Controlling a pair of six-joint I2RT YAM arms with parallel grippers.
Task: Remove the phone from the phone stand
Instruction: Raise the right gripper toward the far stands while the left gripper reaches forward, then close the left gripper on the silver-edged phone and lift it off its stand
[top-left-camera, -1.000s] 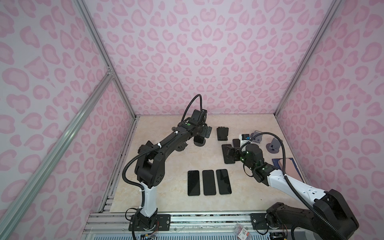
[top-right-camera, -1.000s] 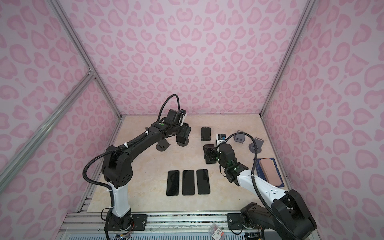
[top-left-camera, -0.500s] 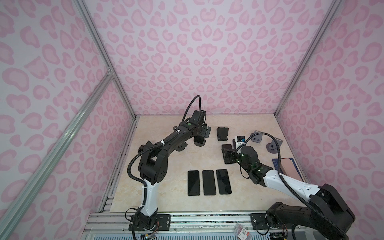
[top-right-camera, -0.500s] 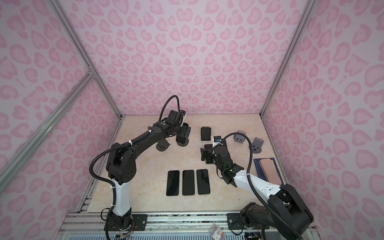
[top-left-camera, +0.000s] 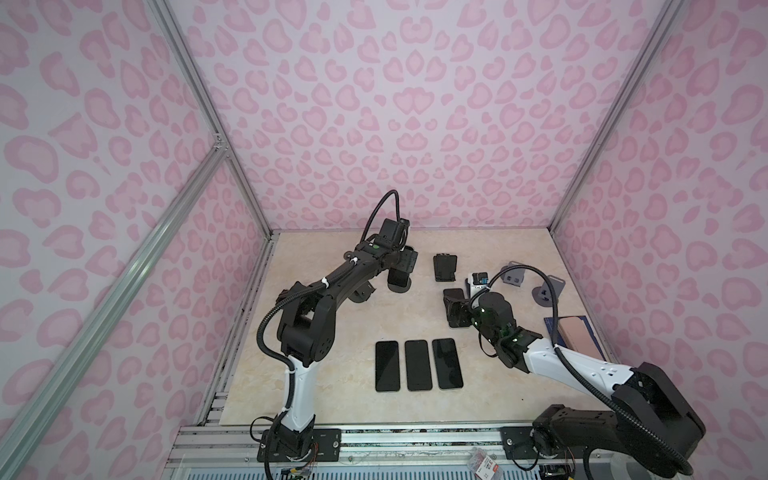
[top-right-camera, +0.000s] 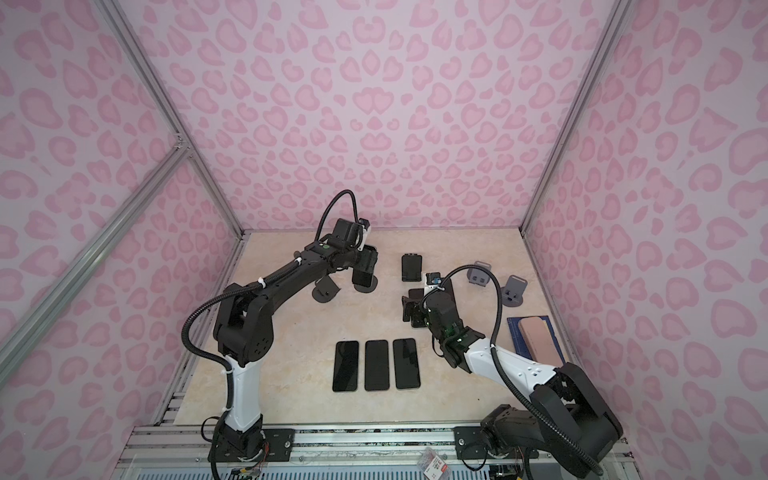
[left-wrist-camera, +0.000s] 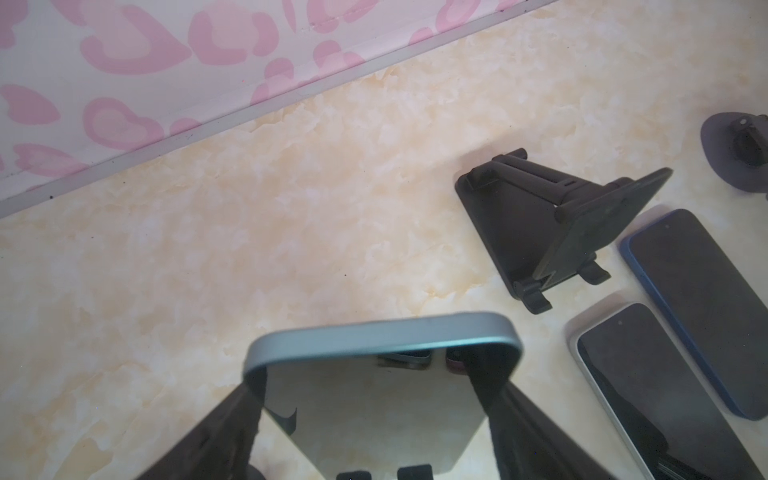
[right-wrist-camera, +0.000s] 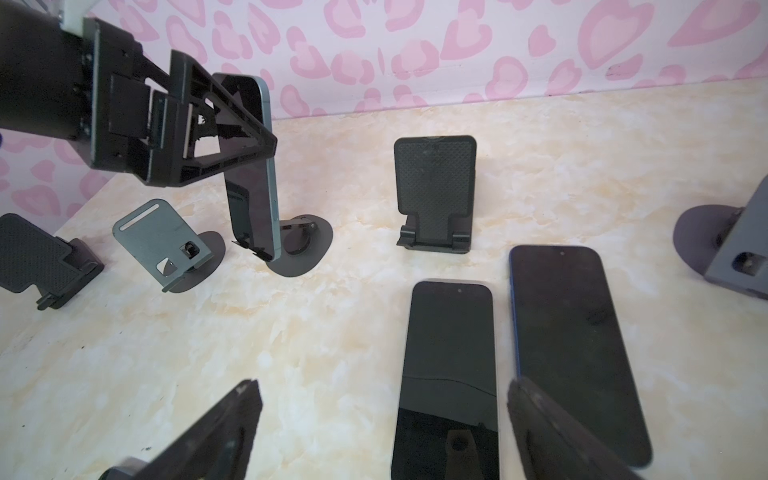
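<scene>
A dark phone (right-wrist-camera: 253, 174) with a grey-green rim stands upright on a round-based phone stand (right-wrist-camera: 301, 249) at the back left of the table. My left gripper (left-wrist-camera: 376, 399) is closing around the phone (left-wrist-camera: 382, 336), with one finger at each long side near its top. Both top views show the left gripper (top-left-camera: 401, 266) (top-right-camera: 363, 266) over that stand. My right gripper (right-wrist-camera: 384, 386) is open and holds nothing. It hovers low over the table at mid right in both top views (top-left-camera: 455, 309) (top-right-camera: 411, 311).
A white-rimmed phone (right-wrist-camera: 451, 332) and a blue phone (right-wrist-camera: 573, 332) lie flat by the right gripper. Three phones (top-left-camera: 417, 365) lie in a row at the front. Empty stands: black (right-wrist-camera: 434, 187), grey-green (right-wrist-camera: 162, 237), grey (top-left-camera: 515, 276). A pink-cased phone (top-left-camera: 573, 332) lies far right.
The left gripper's fingers have started to close around the phone. The right gripper has shifted slightly to the left and stays open.
</scene>
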